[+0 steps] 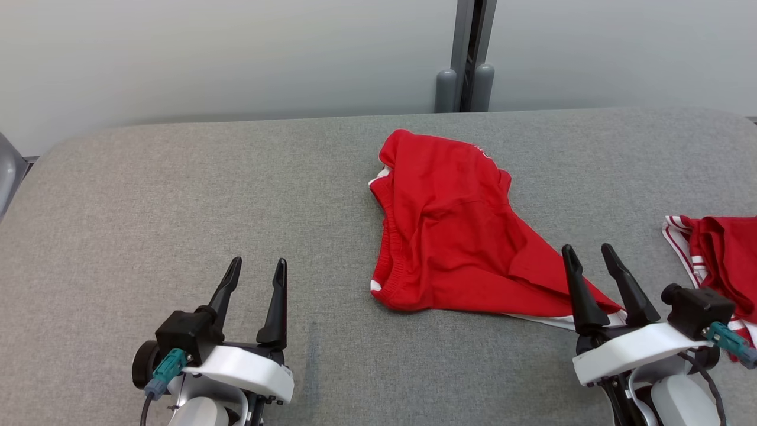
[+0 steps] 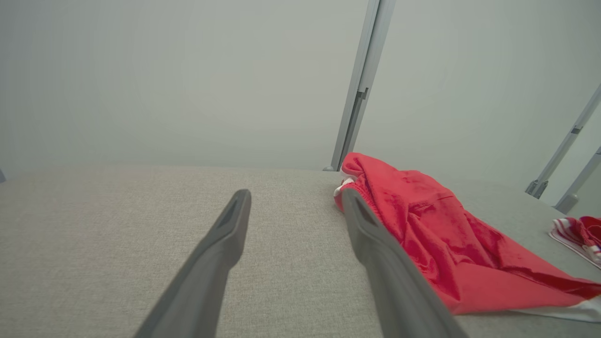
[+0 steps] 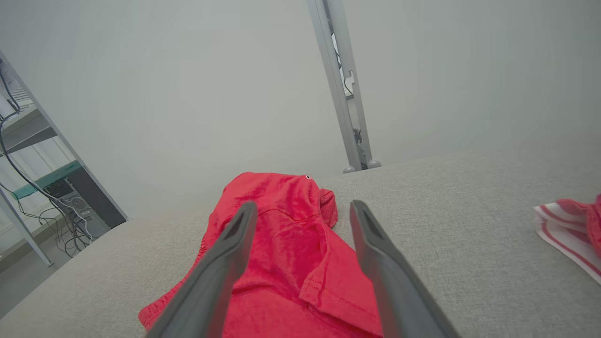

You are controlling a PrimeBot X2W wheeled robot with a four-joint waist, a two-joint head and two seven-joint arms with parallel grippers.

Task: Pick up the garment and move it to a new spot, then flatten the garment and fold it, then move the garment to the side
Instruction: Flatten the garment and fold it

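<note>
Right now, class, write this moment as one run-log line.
garment: crumpled on table | left gripper: open, empty | right gripper: open, at garment's corner | other cloth: far right

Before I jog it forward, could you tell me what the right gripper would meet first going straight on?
Probably the wall behind the table; the right gripper points level and would pass over the red garment.

The red garment (image 1: pixel 449 225) looks like soft matt knit cloth with a ribbed elastic waistband (image 1: pixel 395 260). The surface (image 1: pixel 177 195) is covered in grey woven fabric, kinda coarse and matt. Left claw (image 1: pixel 258 264) and right claw (image 1: pixel 588 250): matt dark plastic fingers (image 1: pixel 275 307), smooth white plastic housings (image 1: pixel 242 370).
</note>
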